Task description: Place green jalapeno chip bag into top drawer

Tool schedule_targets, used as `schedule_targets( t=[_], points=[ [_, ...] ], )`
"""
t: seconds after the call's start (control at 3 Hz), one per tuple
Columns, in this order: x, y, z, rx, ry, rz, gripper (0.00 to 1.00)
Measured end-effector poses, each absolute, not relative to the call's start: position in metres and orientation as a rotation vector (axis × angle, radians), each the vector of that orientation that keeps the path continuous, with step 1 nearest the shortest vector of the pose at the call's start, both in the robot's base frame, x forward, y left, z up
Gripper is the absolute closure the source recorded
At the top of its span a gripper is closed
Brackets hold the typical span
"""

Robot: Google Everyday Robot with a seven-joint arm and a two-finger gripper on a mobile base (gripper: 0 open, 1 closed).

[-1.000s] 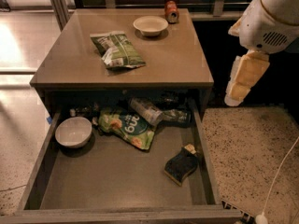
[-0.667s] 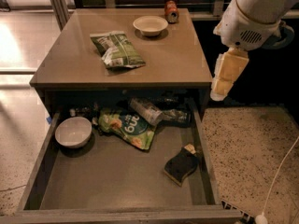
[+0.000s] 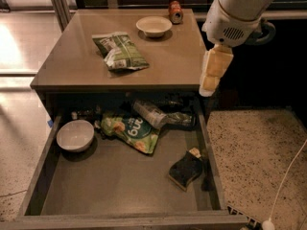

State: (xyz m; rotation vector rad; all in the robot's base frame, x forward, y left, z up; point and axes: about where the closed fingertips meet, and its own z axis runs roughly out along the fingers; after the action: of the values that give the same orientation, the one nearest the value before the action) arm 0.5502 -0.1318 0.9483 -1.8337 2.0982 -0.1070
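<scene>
The green jalapeno chip bag [image 3: 120, 51] lies on the tabletop, left of centre; it is dark green with white patches. The top drawer [image 3: 115, 190] is pulled open below the table, with a flat grey-green bottom and low walls. My gripper [image 3: 211, 78] hangs from the white arm over the table's right edge, pointing down, to the right of the bag and apart from it. It holds nothing that I can see.
On the table stand a white bowl [image 3: 153, 26] and a red can [image 3: 175, 12] at the back. In the drawer lie a white bowl [image 3: 75, 135], a light-green bag [image 3: 130, 131], a crumpled bottle [image 3: 156, 114] and a dark sponge [image 3: 186, 169]. A white cable [image 3: 288, 176] runs over the floor at right.
The arm and gripper have moved left and slightly down, from beside the table to over its right edge. The bag and the drawer's contents have not moved.
</scene>
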Motion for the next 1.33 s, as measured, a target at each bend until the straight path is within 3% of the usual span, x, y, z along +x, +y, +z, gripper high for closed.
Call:
schedule_targets(
  t=[1.0, 1.33],
  points=[
    [0.588, -0.098, 0.964, -1.824, 1.962, 0.008, 0.0],
    [0.59, -0.099, 0.956, -1.797, 1.963, 0.155, 0.0]
  ],
)
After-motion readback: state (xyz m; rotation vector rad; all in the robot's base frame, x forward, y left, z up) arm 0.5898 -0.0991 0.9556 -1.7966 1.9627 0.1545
